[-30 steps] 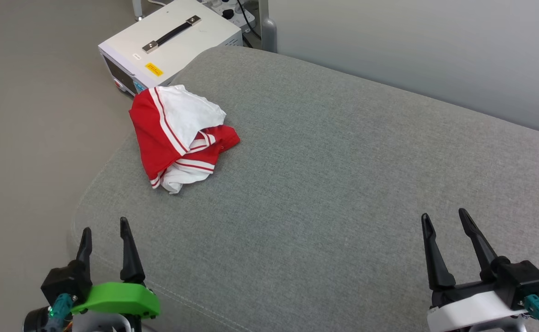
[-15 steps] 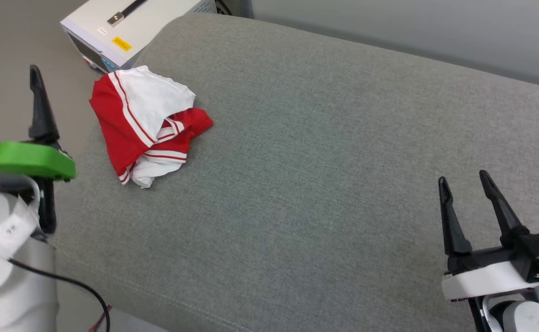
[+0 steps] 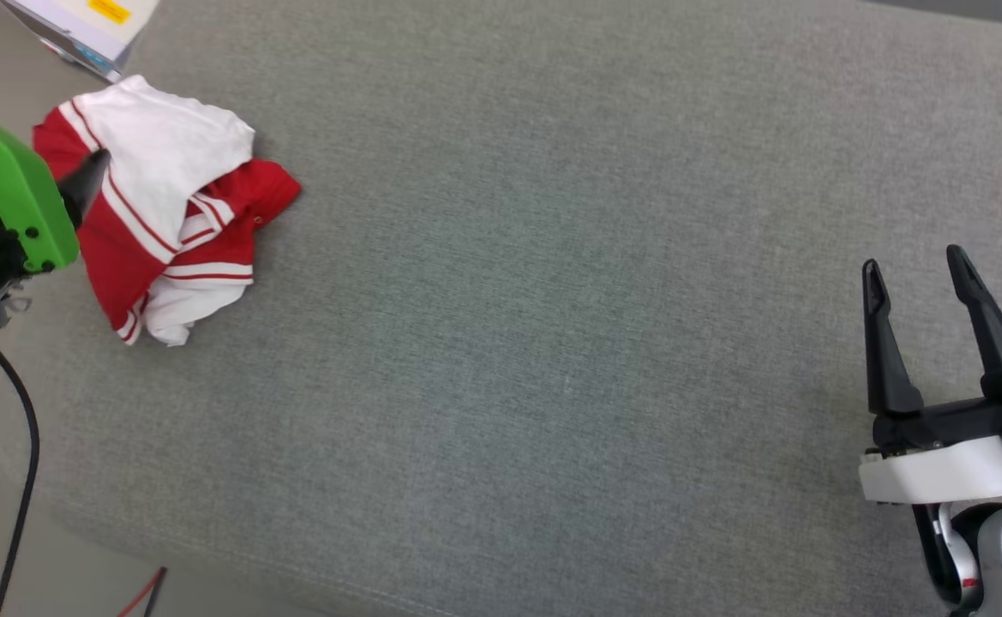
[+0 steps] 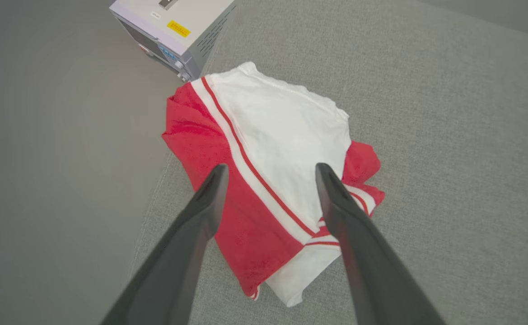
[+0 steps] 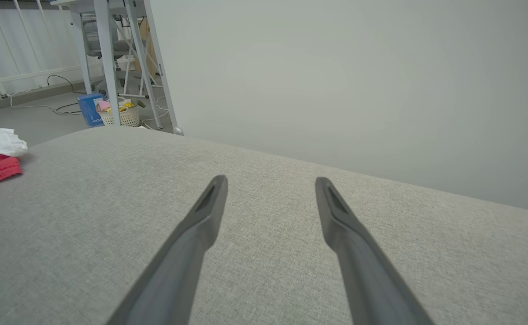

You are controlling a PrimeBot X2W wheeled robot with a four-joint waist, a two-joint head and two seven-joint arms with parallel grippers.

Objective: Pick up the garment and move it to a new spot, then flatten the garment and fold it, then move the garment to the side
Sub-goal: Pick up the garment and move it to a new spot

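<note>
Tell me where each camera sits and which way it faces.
Left wrist: on the left arm, looking down past the open left hand at the shirt by the edge of the cushion; two fingers show.
Right wrist: on the right arm, looking low across the cushion toward a wall; the open right hand shows.
Head: above, looking down at the cushion; both hands show.
Shared: all three see the shirt.

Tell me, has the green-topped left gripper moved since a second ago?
Yes. The left gripper went from the near edge of the grey cushion to above the crumpled red-and-white garment.
</note>
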